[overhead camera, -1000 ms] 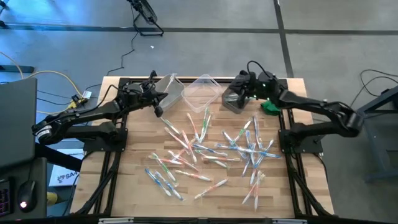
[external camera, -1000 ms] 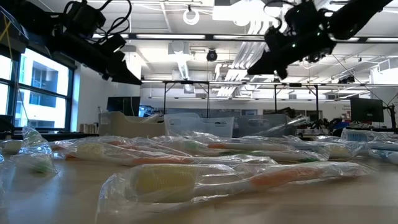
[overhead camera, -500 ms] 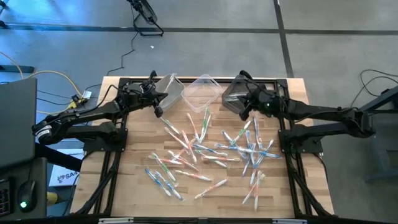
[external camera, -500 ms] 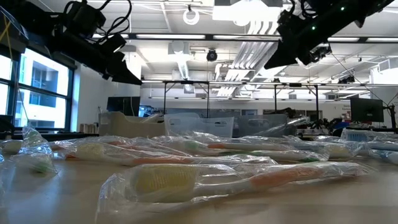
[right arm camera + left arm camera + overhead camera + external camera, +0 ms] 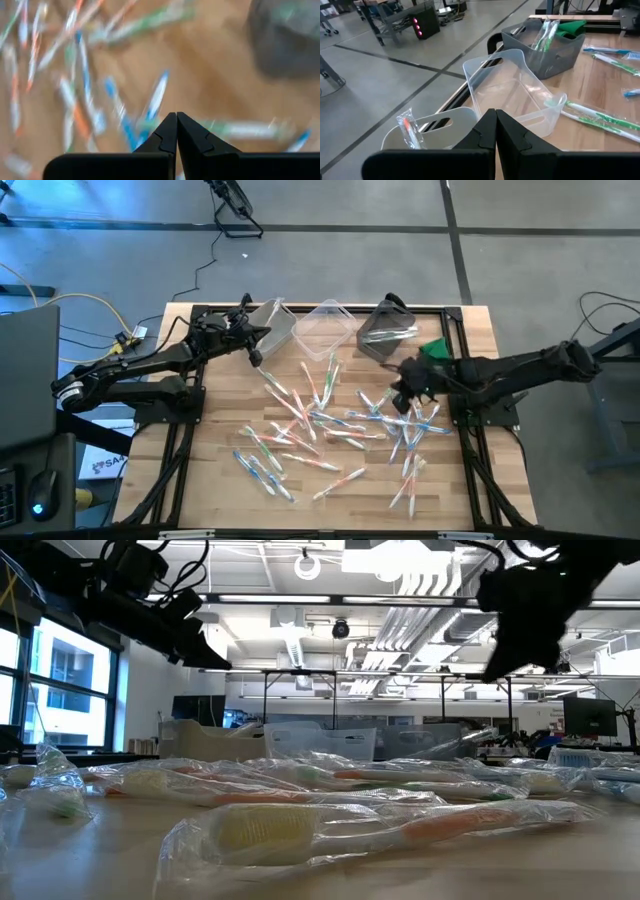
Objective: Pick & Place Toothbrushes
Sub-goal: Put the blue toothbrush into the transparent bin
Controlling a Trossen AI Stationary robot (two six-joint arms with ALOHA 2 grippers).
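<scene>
Many wrapped toothbrushes [image 5: 330, 425], white with orange, blue or green handles, lie scattered flat on the wooden table. Two green-handled toothbrushes stand in the grey bin [image 5: 555, 55], and an orange one [image 5: 406, 129] leans in the white bin [image 5: 427, 131]. My left gripper [image 5: 496, 120] hangs shut and empty beside the white bin [image 5: 272, 323], near the far left. My right gripper [image 5: 176, 122] is shut and empty. It tips down above the toothbrushes at the right of the heap [image 5: 402, 392].
A clear bin [image 5: 325, 330] stands between the white bin and the grey bin [image 5: 385, 332] along the table's far edge. A small green object [image 5: 435, 348] lies right of the grey bin. Bare wood shows at the table's near left [image 5: 215, 470].
My right gripper has swung from over the grey bin toward the table's near edge and a little to the right. It has tipped downward and now hangs over the right side of the toothbrush heap, shut throughout. The toothbrushes have not moved.
</scene>
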